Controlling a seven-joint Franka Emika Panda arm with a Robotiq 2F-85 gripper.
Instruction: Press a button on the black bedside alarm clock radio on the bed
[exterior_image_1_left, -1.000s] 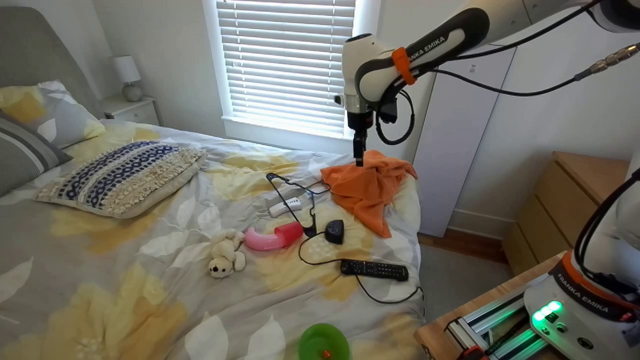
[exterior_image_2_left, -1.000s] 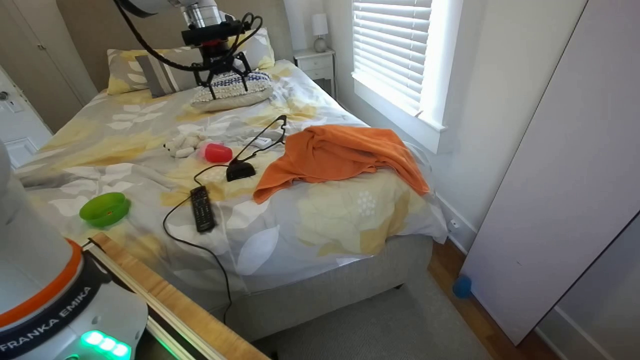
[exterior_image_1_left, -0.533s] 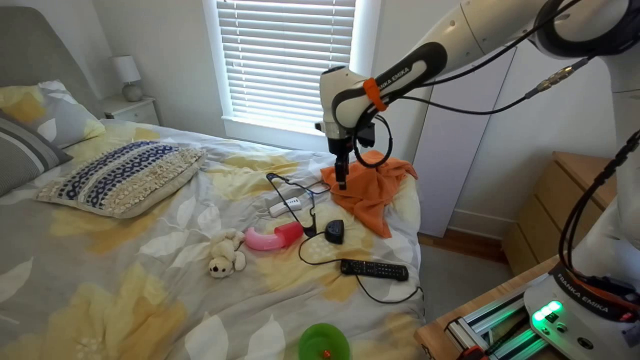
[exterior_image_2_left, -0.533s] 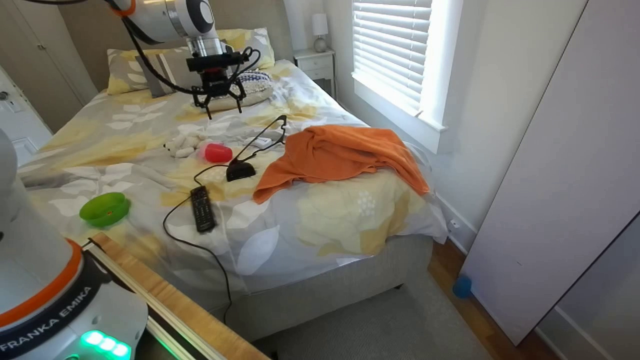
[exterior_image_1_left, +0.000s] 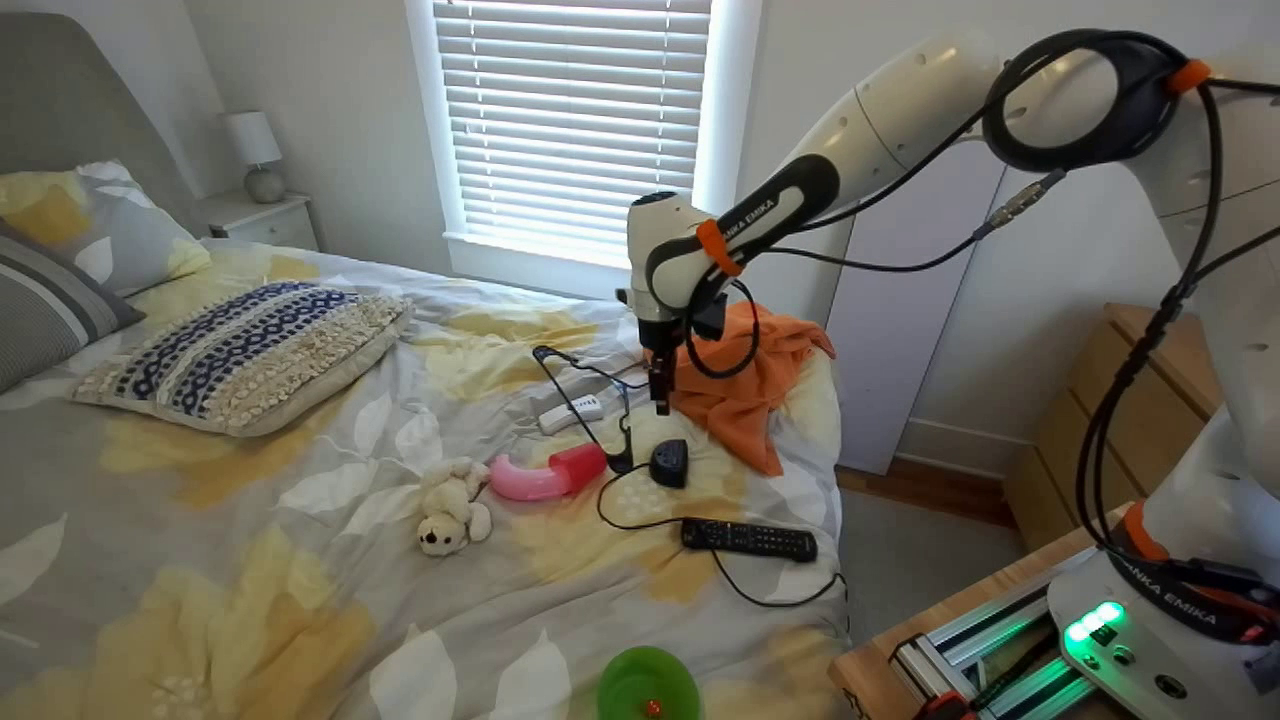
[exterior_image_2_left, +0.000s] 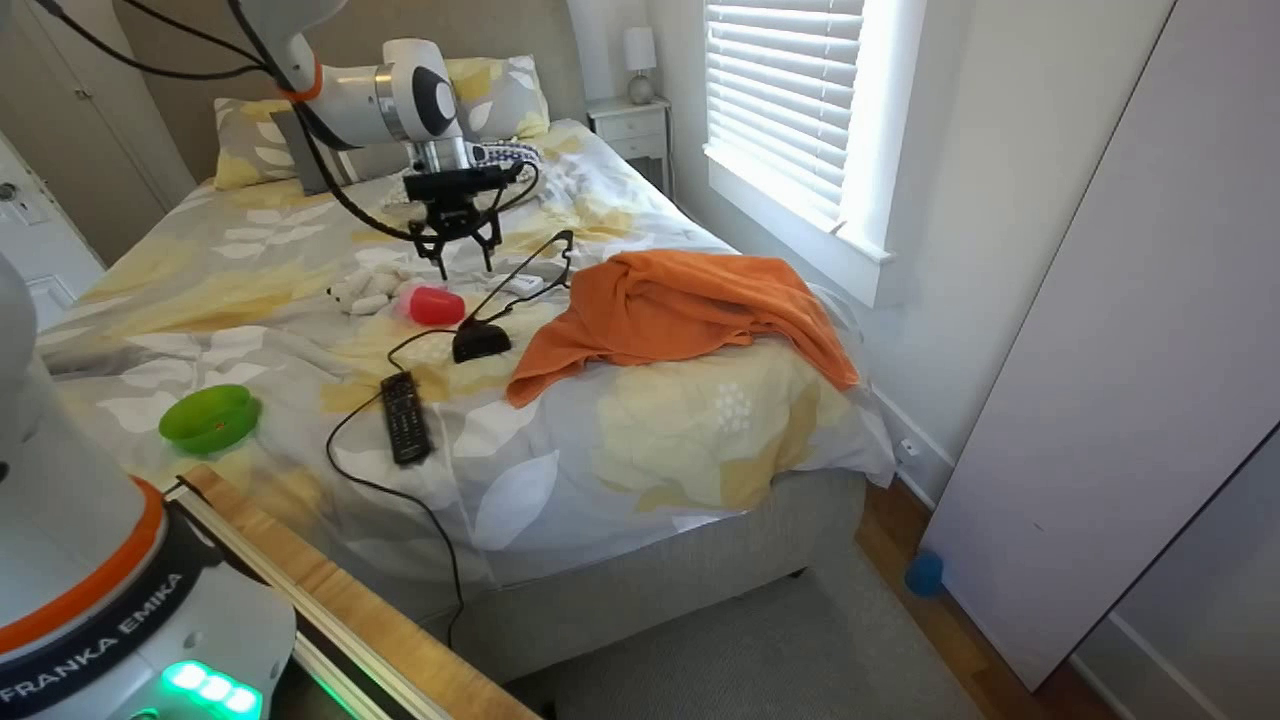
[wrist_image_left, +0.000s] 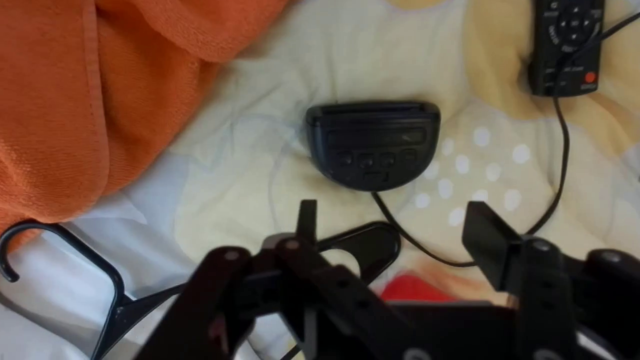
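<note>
My pincer (wrist_image_left: 394, 222) hangs above the bed (exterior_image_1_left: 540, 600), its jaws apart. The clock (wrist_image_left: 375, 145) lies on the bed, near the pincer and lower; in the wrist view it sits past my fingers (wrist_image_left: 306, 220), button face upward. The hanger (wrist_image_left: 380, 246) has one end near the clock; my fingers cover part of it in that view. The cable (wrist_image_left: 566, 145) runs from the clock to the remote (wrist_image_left: 567, 47). The towel (wrist_image_left: 55, 110) lies near the clock. In an exterior view, the pink-and-red object (exterior_image_1_left: 550, 481) lies between the hanger and the plush toy (exterior_image_1_left: 447, 505).
</note>
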